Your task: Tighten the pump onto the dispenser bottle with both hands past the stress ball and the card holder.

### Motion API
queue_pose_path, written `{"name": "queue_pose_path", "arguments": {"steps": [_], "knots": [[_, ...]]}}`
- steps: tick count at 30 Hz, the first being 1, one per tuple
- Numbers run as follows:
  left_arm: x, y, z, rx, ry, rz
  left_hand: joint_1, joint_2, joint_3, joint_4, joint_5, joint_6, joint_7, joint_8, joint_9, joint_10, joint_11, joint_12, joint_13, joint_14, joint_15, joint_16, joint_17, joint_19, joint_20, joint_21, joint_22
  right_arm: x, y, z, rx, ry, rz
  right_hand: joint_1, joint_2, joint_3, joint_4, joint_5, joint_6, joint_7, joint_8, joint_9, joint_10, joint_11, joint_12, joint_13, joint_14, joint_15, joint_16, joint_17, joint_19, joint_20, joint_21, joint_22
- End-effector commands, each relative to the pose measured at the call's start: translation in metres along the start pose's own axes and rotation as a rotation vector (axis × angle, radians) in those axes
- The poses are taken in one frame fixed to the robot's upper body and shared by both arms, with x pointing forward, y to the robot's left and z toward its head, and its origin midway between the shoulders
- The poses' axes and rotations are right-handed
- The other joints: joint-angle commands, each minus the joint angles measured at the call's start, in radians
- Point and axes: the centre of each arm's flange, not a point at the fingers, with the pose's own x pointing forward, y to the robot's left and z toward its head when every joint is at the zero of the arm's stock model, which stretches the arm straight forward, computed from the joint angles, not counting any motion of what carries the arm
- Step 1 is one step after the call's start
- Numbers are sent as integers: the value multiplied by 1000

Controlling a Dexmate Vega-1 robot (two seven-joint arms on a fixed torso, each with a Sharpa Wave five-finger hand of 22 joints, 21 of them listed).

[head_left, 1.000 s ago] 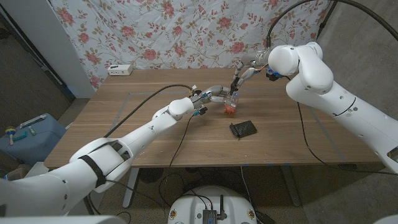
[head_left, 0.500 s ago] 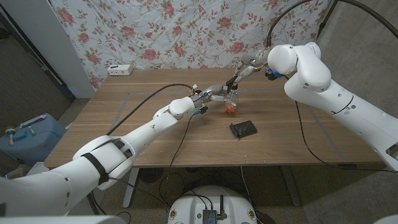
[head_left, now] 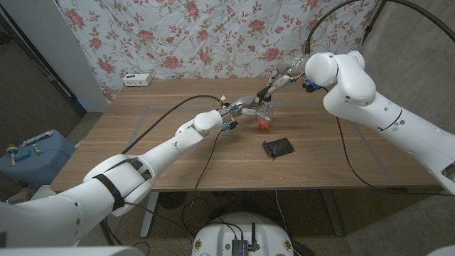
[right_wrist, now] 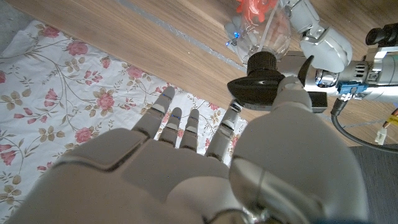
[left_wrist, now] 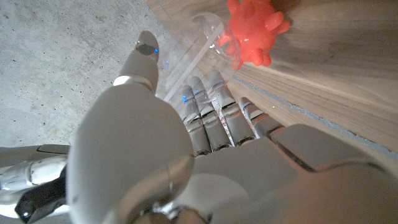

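The clear dispenser bottle (head_left: 266, 110) stands upright on the far middle of the wooden table (head_left: 185, 167), with both hands meeting at it; the left hand (head_left: 245, 107) reaches in from the near left and wraps the bottle's body, its fingers (left_wrist: 211, 109) lying close together along the clear wall in the left wrist view; the right hand (head_left: 279, 83) comes down from the far right onto the black pump (right_wrist: 261, 84) at the bottle's top. In the right wrist view the thumb presses against the pump's black head and collar while the other fingers (right_wrist: 180, 127) stand spread and clear of it, so whether the pump is truly pinched I cannot tell. The red spiky stress ball (head_left: 262, 125) lies on the table just in front of the bottle, touching or nearly touching its base; the left wrist view shows it (left_wrist: 252, 31) right beside the bottle's clear bottom edge (left_wrist: 205, 28). The black card holder (head_left: 278, 147) lies flat nearer the robot, apart from the ball and bottle. A white power strip (head_left: 137, 80) sits at the table's far left corner; a floral cloth (head_left: 192, 35) hangs behind the table; a black cable (head_left: 167, 117) runs across the table along the left arm.
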Motion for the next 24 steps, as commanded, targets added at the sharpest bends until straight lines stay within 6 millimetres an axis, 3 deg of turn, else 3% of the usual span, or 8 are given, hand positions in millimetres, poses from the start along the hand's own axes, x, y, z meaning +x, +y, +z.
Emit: {"name": "queue_pose_path", "arguments": {"steps": [1,7,24], "knots": [[-1,-2,-1,-3,9,1,-51,96,101,93,4,62,1,6,4,12,1,3,2,5,-48,2,2,1,-57,-1,3,-5,3,5,-23,14,7,-13,-6,-6,5,-6,109,76,-14,2,4,1,-5,1,8,5,-1,0,3,11,2,3],[-1,-2,0,-3,9,-4,-51,95,101,93,4,61,0,6,4,12,0,3,2,5,-48,2,1,1,-58,-1,3,-9,5,8,-30,27,1,-26,-15,-15,8,-11,100,99,-22,2,3,6,-9,1,4,11,-6,-1,2,14,-1,3],[-2,-4,-1,-7,13,-8,-51,95,101,93,4,61,1,6,4,11,0,3,2,4,-47,1,1,1,-58,-1,3,-15,11,13,-34,81,-61,-68,-14,-34,26,-25,215,135,0,1,94,14,11,0,84,-18,11,-4,46,-4,6,3]]}}
